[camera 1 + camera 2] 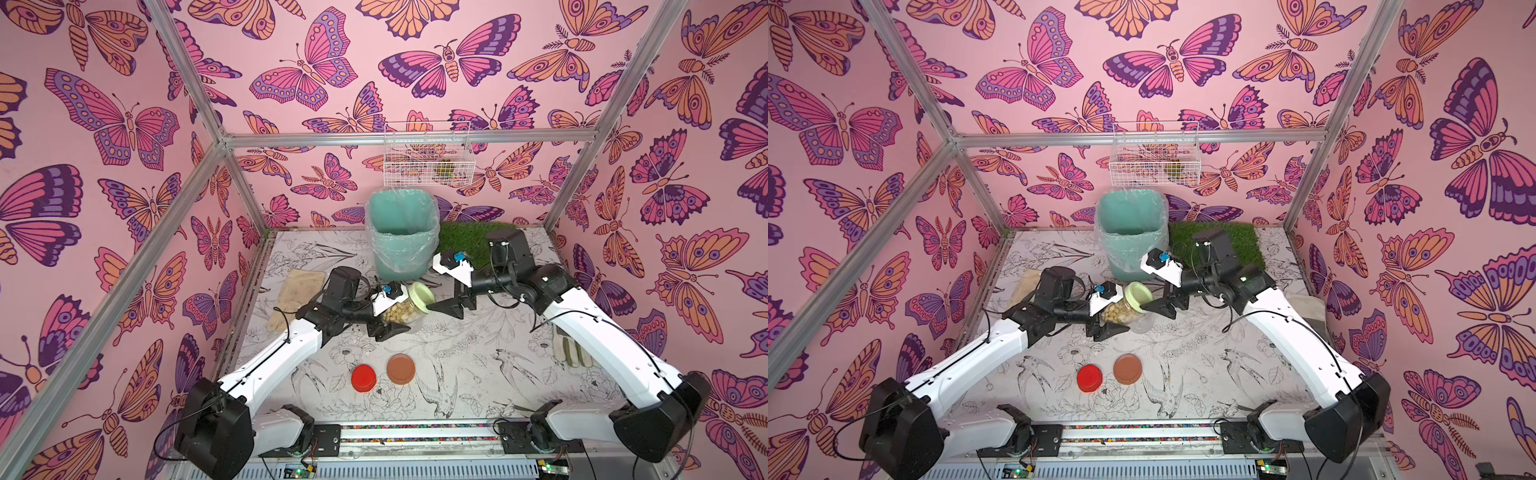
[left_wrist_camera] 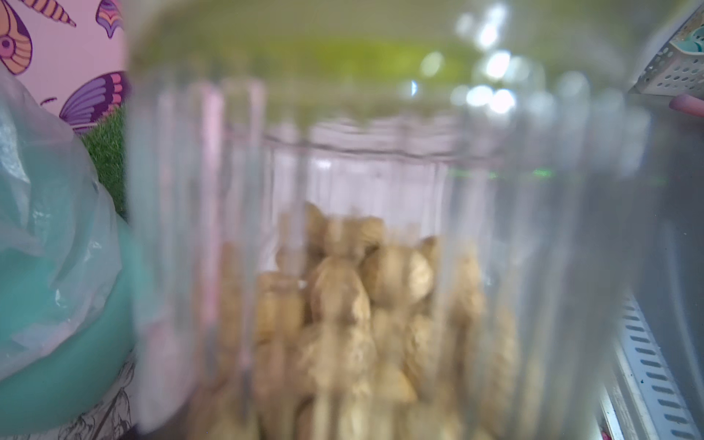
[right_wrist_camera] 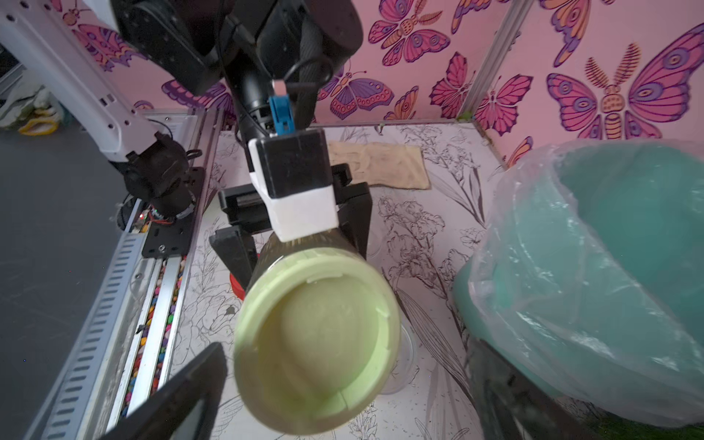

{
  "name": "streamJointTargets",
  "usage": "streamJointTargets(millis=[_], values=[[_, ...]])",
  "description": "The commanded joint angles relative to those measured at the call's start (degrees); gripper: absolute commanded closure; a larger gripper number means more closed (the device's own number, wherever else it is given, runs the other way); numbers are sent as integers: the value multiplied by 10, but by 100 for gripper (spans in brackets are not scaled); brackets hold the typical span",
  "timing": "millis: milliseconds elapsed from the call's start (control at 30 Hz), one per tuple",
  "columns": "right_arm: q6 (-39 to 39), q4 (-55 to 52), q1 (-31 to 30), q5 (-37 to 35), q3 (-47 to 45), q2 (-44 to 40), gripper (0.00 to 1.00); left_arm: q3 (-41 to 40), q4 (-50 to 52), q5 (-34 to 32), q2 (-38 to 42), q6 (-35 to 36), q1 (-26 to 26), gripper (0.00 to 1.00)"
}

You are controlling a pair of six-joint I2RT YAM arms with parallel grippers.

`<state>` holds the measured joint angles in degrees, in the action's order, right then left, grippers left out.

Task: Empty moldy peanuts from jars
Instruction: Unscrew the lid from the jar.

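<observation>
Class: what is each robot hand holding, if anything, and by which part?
The left hand grips the clear cylindrical plastic jar of peanuts by its side walls, short of the round light green lid. The right hand is open, holding nothing.

You'll find the bin at the far middle of the table, the grass mat right of it. Just nearer than the bin, the jar lies tilted in the left gripper, its lid facing the right gripper. Nearer still, the left loose lid sits beside the right loose lid.
</observation>
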<state>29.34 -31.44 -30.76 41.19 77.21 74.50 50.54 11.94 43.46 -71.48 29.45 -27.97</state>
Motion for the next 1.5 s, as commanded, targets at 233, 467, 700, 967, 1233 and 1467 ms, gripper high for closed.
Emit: streamJointTargets(millis=[233, 467, 700, 967, 1233, 1467], values=[[-427, 28, 2, -100, 16, -79, 1, 9, -23, -14, 14, -8, 2, 100], [-630, -211, 2, -136, 138, 13, 1, 3, -33, -46, 29, 3, 2, 100], [-755, -186, 1, -80, 127, 69, 1, 6, -35, -52, 31, 7, 1, 100], [-826, -111, -12, -60, 89, 78, 1, 6, -35, -49, 21, 8, 1, 100], [-840, -94, -25, -63, 81, 90, 1, 3, -37, -47, 16, 7, 1, 100], [-831, -95, -37, -56, 99, 109, 1, -2, -39, -46, 16, 3, 0, 100]])
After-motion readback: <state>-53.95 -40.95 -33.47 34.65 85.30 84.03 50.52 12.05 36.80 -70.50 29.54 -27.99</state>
